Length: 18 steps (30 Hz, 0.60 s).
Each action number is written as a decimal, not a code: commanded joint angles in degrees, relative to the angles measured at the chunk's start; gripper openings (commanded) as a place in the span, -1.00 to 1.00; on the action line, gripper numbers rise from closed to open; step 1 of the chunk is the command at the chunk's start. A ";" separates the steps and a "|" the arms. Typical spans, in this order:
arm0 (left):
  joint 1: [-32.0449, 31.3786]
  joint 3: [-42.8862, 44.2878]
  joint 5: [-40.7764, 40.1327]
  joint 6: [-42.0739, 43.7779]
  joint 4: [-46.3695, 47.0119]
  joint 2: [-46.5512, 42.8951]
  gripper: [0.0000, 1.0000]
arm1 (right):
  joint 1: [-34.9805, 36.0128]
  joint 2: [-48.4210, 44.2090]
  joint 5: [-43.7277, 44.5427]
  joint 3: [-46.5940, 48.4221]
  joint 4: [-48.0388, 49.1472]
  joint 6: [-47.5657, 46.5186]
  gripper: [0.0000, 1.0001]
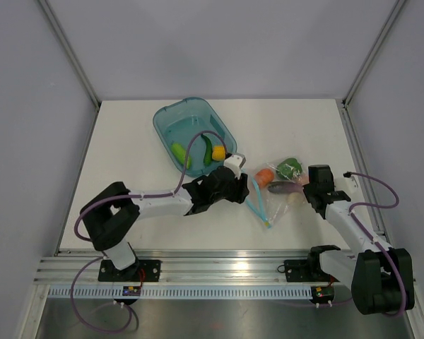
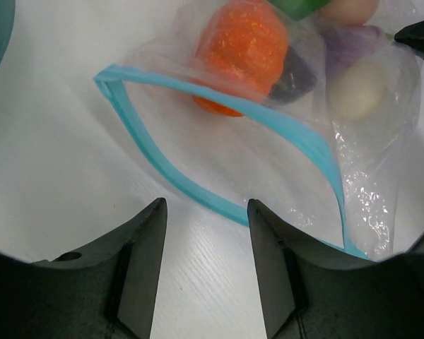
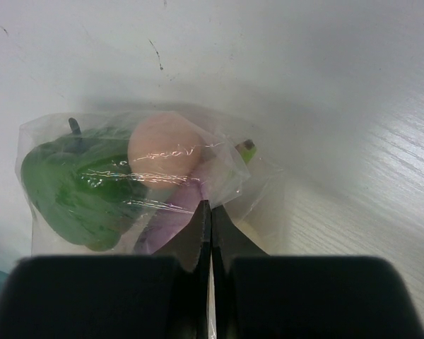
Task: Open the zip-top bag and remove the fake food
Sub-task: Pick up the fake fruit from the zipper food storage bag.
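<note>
The clear zip-top bag (image 1: 274, 203) lies right of centre with its teal zip strip (image 2: 171, 169) spread into an open mouth. Inside are fake food pieces: an orange-red piece (image 2: 244, 49), a whitish piece (image 2: 357, 88), a purple eggplant (image 3: 171, 220), a green pepper (image 3: 78, 187) and a peach-coloured piece (image 3: 162, 152). My left gripper (image 2: 206, 205) is open just in front of the mouth, nothing between its fingers. My right gripper (image 3: 210, 205) is shut on the bag's plastic at the closed end; in the top view the right gripper (image 1: 306, 185) sits right of the food.
A translucent teal tub (image 1: 166, 113) stands behind the left gripper, holding a green cucumber (image 1: 181, 155), another green piece (image 1: 208, 150) and a yellow piece (image 1: 219, 152). The table's right edge runs close beside the right arm. Grey walls surround the table.
</note>
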 commanded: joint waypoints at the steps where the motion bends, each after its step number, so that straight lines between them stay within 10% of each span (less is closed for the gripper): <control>1: -0.40 5.77 -1.84 5.44 0.95 2.83 0.04 | 0.46 -0.64 0.56 1.46 1.52 -1.30 -1.00; 12: -1.10 16.94 -1.48 11.07 -5.03 14.26 0.23 | 0.46 -0.55 -1.19 1.46 2.40 -2.62 -0.99; 18: -1.28 17.47 -4.55 13.35 -3.54 15.85 0.26 | 0.46 -0.98 -2.87 2.51 4.34 -10.00 -0.31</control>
